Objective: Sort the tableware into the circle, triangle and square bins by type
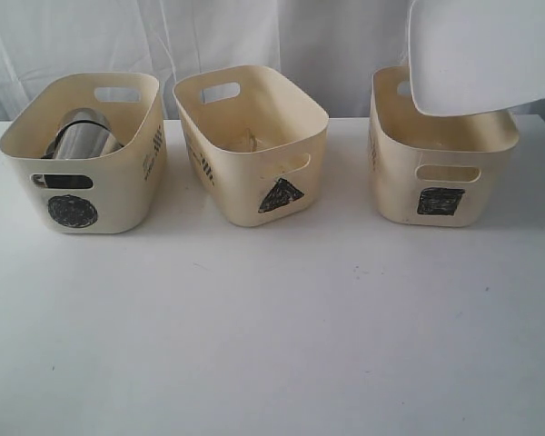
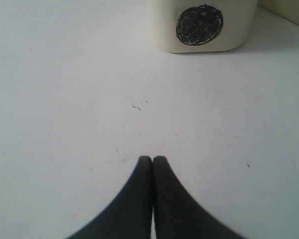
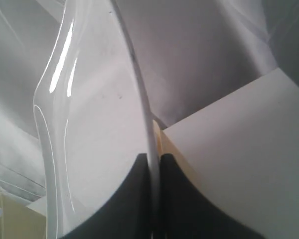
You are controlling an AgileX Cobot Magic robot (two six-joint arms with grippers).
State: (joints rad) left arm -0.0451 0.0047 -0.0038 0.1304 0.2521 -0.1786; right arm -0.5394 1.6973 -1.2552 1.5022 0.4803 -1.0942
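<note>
3 cream tubs in a row on white counter (image 1: 272, 345), white curtain (image 1: 73, 45) behind. L: circle tub (image 1: 118, 195), black scribbled circle on front, shiny steel mug (image 1: 82, 134) lying inside, more metal showing thru the handle cut-out. Mid: triangle tub (image 1: 245, 173), turned at an angle, contents too faint to tell. R: square tub (image 1: 395, 182), and a big white plate (image 1: 486, 54) tilted over its back rim. Can't tell if plate & rim touch.
</note>
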